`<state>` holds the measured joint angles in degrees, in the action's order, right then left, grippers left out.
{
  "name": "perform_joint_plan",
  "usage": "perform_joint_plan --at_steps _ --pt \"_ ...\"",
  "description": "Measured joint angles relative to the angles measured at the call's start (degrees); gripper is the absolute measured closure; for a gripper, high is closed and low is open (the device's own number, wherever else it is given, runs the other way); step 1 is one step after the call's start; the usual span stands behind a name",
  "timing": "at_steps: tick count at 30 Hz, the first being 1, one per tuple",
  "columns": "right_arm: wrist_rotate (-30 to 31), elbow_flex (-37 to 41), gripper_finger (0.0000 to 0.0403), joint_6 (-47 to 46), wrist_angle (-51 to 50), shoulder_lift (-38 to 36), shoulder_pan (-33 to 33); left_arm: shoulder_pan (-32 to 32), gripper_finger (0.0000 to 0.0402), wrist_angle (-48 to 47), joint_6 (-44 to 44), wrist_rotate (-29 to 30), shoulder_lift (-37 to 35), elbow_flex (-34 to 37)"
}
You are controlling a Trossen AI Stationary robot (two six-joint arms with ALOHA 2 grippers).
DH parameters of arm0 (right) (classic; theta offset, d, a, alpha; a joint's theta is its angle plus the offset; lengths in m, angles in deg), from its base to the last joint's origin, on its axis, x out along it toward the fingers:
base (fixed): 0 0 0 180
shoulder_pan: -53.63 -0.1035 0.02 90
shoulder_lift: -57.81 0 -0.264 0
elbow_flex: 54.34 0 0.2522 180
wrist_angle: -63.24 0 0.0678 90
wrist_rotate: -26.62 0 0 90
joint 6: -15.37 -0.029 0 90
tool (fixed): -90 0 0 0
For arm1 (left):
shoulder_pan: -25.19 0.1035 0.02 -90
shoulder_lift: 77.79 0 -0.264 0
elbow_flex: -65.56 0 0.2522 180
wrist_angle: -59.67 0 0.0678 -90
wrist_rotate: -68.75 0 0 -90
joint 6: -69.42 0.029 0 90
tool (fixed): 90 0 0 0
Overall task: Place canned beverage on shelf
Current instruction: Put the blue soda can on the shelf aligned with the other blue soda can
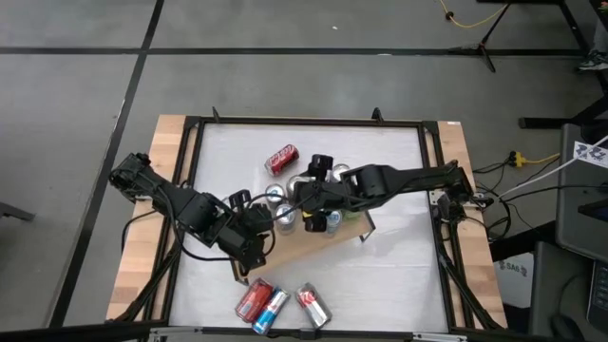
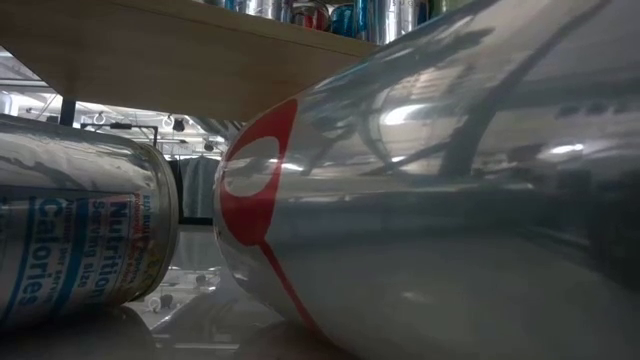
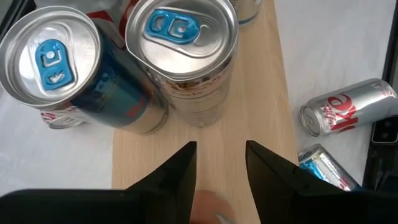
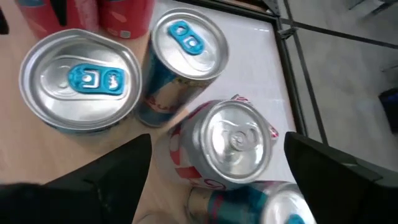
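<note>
The shelf is pale wood with a fine straight grain, smooth and matt; the cans standing on it are bright polished metal, their lids brushed silver with glossy blue pull-tabs; a lying silver can mirrors the room in its glossy skin; the tabletop is smooth white, faintly sheened; the left hand has matt black fingers.

a grey floor crossed by dark seams surrounds the table, with a yellow cable and a black stand leg beyond its far edge and tangled cables and grey equipment off its right edge.
</note>
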<state>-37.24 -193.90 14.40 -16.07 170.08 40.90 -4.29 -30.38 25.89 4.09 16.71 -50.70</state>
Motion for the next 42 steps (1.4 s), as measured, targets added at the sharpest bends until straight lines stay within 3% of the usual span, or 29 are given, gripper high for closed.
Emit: perform_joint_plan --at_steps 18,42 --pt "0.22 0.00 0.0047 -0.18 -3.20 -3.50 -3.31 -0.19 0.0276 1.04 0.03 0.04 0.00 0.00" --pt "-0.16 -0.02 0.0047 -0.02 -1.06 0.54 -3.76 0.70 0.0276 5.75 0.01 3.16 0.00 0.00"
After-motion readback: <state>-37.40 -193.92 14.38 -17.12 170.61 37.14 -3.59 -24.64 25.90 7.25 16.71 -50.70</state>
